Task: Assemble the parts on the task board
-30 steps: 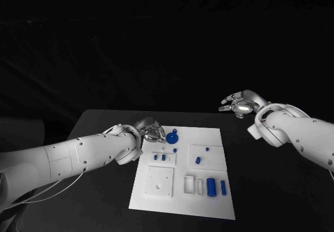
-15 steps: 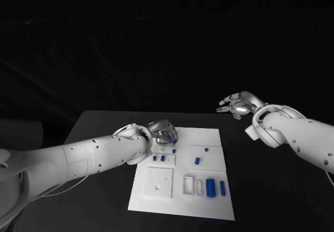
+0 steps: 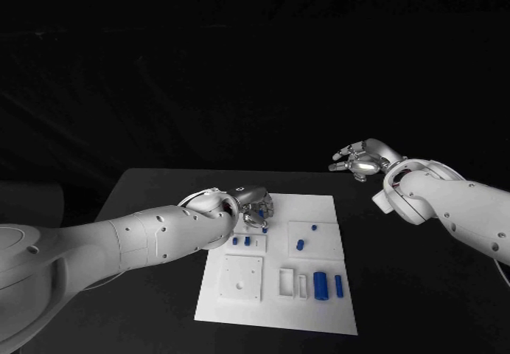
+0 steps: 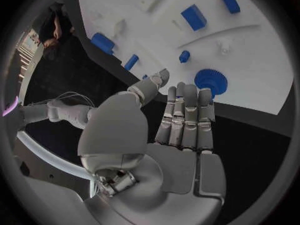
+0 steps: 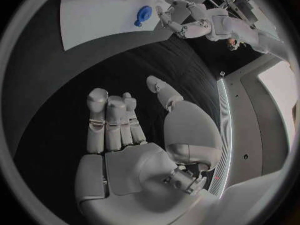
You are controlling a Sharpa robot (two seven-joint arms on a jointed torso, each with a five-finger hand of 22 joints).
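Note:
The white task board (image 3: 319, 313) lies mid-table. My left hand (image 3: 253, 205) is down at its far left corner, fingers stretched out and holding nothing. In the left wrist view the left hand (image 4: 181, 120) has its fingertips just short of a blue gear (image 4: 210, 81) on the board (image 4: 250, 45). Small blue parts lie on the board: a pair (image 3: 242, 240), a peg (image 3: 302, 244), and two long pieces (image 3: 321, 285) near the front. My right hand (image 3: 361, 164) hangs open off the board's far right corner. From the right wrist, that hand (image 5: 125, 130) is empty above the black table, with the gear (image 5: 144, 12) far off.
A square white plate (image 3: 242, 277) and a slotted white holder (image 3: 289, 282) sit on the board's front half. Black table (image 3: 149, 199) surrounds the board on every side. More blue parts (image 4: 194, 17) lie nearer than the gear.
My left arm has swung in over the board's far left corner, and its hand now covers the blue gear in the head view. The right hand has barely moved.

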